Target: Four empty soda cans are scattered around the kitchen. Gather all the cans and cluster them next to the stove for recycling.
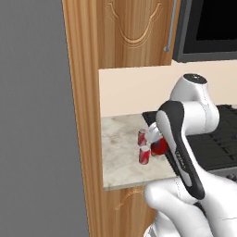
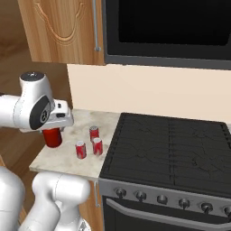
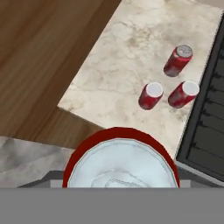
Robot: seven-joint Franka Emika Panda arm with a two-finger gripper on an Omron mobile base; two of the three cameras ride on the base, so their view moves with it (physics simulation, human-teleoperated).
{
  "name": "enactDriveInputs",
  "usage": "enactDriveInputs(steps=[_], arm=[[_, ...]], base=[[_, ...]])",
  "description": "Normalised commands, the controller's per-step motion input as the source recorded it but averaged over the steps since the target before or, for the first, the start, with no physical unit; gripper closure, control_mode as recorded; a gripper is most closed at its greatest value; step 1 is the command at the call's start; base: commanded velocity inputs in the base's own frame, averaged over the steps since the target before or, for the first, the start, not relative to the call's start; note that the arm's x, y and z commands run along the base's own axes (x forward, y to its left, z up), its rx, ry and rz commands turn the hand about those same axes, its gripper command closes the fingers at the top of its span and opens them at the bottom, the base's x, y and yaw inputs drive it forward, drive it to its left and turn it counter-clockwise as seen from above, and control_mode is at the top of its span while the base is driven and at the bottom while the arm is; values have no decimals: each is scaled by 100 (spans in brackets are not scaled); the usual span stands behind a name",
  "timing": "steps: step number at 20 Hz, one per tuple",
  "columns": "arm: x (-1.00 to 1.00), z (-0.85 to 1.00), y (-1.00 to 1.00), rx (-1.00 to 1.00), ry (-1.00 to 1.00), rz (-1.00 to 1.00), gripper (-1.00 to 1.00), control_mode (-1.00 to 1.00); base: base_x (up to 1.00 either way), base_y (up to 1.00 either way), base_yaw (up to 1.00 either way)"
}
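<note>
Fourth soda can sits clamped in your claw, above the worktop. Three soda cans stand ahead beside the stove. Next: lower it beside them, then release.

the glossy white, rounded robot arm is built of fat tubular links; a black band runs along one link in the left base view; a grey-and-black disc cap tops a joint; a dark oval inset marks the wrist housing; bulbous white lower segments sit beneath.
</note>
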Motion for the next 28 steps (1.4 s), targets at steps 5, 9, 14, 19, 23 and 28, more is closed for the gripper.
enactDriveInputs(steps=[5,9,14,19,23,28], arm=[[43,-56,37,0,0,17,100,-100],[47,-33,19,-2,0,3,100,-100],[58,-29,9,-1,0,0,100,-100],[54,-27,8,0,3,0,100,-100],[50,-25,10,0,9,0,100,-100],[45,-29,3,0,8,0,100,-100]], base=[[0,0,0],[0,0,0],[0,0,0],[0,0,0],[0,0,0],[0,0,0]])
